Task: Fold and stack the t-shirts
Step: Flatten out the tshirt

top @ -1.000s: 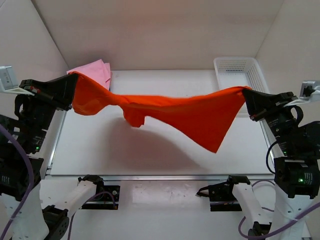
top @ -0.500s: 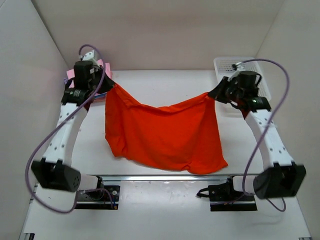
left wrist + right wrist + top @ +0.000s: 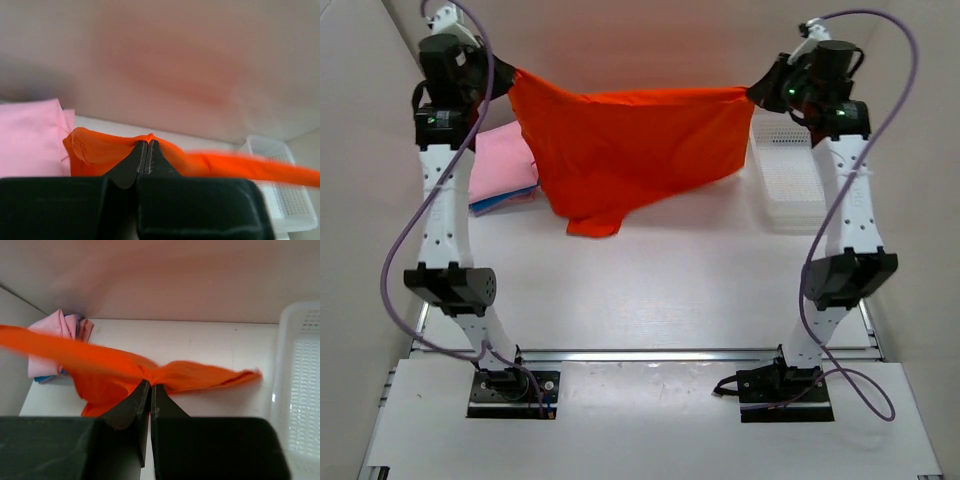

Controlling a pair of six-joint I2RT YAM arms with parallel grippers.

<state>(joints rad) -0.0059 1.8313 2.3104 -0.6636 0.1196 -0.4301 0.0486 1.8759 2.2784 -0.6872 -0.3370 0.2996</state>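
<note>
I have both arms up high at the back of the table (image 3: pixel 660 290). The left gripper (image 3: pixel 506 80) is clamped on 1 top corner of the orange shirt (image 3: pixel 630 150) and the right gripper (image 3: pixel 756 93) on the other. The shirt hangs spread between them (whether its low end touches the table, I can't tell). The pink shirt (image 3: pixel 498 165) lies folded on the blue shirt (image 3: pixel 506 200) at left, and the basket (image 3: pixel 790 185) sits at right.

Your top camera looked down from behind; both wrist cameras closely faced the shared orange t-shirt (image 3: pixel 630 150).
</note>
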